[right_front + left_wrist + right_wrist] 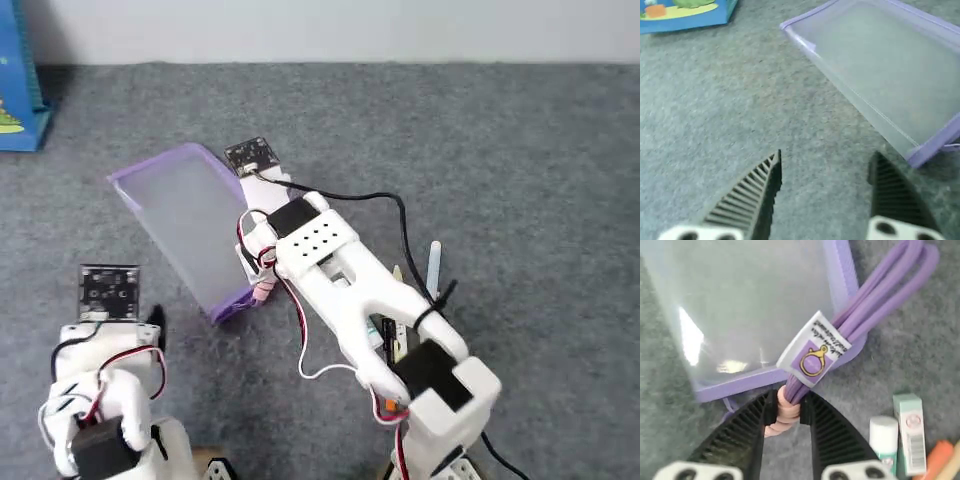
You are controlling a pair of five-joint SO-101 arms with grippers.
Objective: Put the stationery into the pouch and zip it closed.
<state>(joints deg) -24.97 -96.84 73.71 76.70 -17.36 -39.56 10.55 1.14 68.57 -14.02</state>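
Observation:
The translucent pouch [185,220] with purple edging lies flat on the grey carpet, also seen in the left wrist view [890,65] and the right wrist view [750,300]. My right gripper [788,402] is shut on the pouch's purple cord loop [875,295], just above its pink end [782,417], at the pouch's near corner [262,285]. A white tag [812,352] hangs on the cord. A glue stick [884,437], a small boxed item [910,432] and an orange pen [937,460] lie beside the cord. My left gripper [826,157] hangs open over bare carpet, short of the pouch.
A blue box [15,90] stands at the far left edge near the wall. The right arm [360,290] stretches across the middle and covers part of the stationery; a white pen [434,265] shows beside it. Open carpet extends to the right.

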